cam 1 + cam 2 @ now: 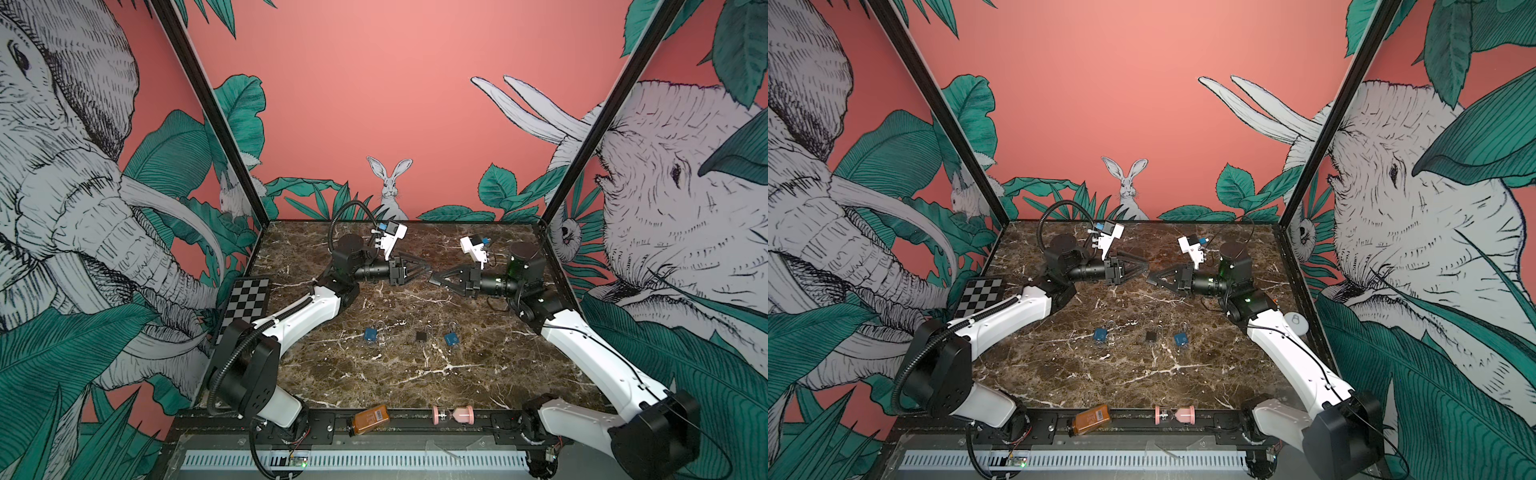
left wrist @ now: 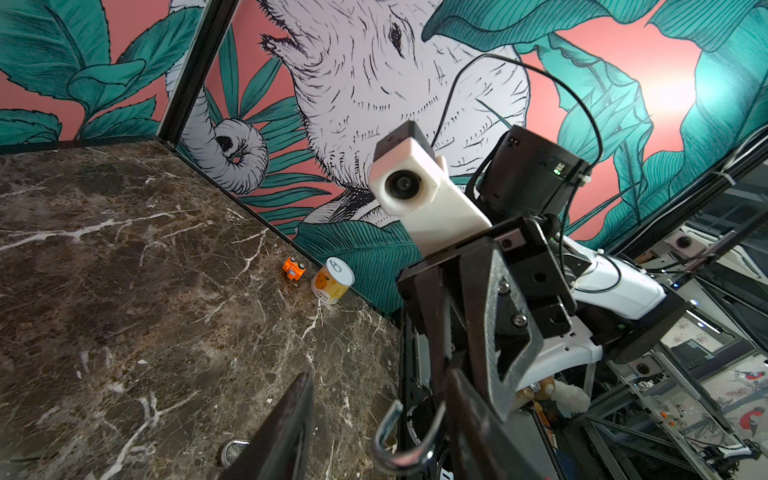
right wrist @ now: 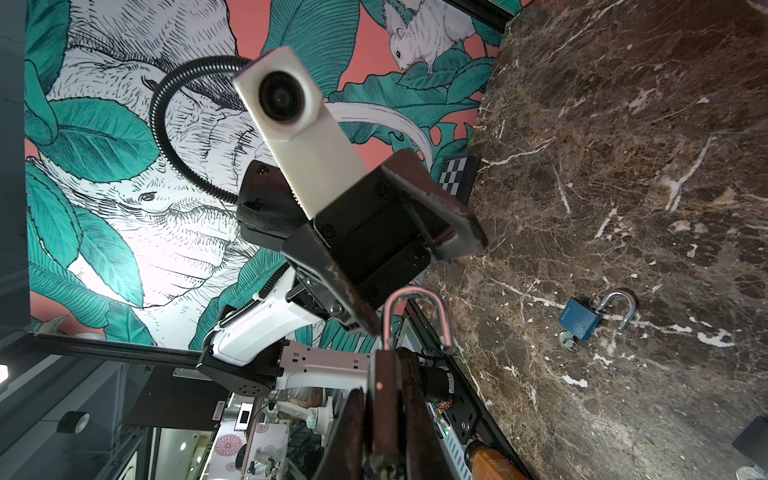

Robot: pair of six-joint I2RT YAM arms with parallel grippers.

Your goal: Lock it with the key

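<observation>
- Marble table [image 1: 316,374]: work surface. The action sits high at 12 o'clock in both top views.
- Checkerboard [image 1: 246,302]: at 8 o'clock of the meeting point, against the left wall, well apart.
- Left gripper [image 1: 428,269]: jaws part open with nothing clamped between them. It is the nearer free tool.
- Right gripper [image 1: 435,277]: closed on the padlock body.
- Amber bottle [image 1: 371,419] and pink hourglass [image 1: 453,414]: on the front rail at 6 o'clock, well apart.
- Padlock [image 3: 380,376]: held off the table, just at 3 o'clock of the left gripper's tips. Its long axis runs 3 to 9 o'clock.
- One blue padlock [image 1: 370,334], a small black padlock [image 1: 421,336] and another blue padlock [image 1: 451,338]: a row at 6 o'clock, lying clear of both arms.
- Shackle [image 3: 413,292]: points to 9 o'clock, toward the left gripper. One leg is free of the body, so the padlock reads as open. It lies close to one left finger [image 3: 332,282]; whether they touch cannot be told.
- Key: not made out.
- Obstruction: judged none between the two grippers.
</observation>
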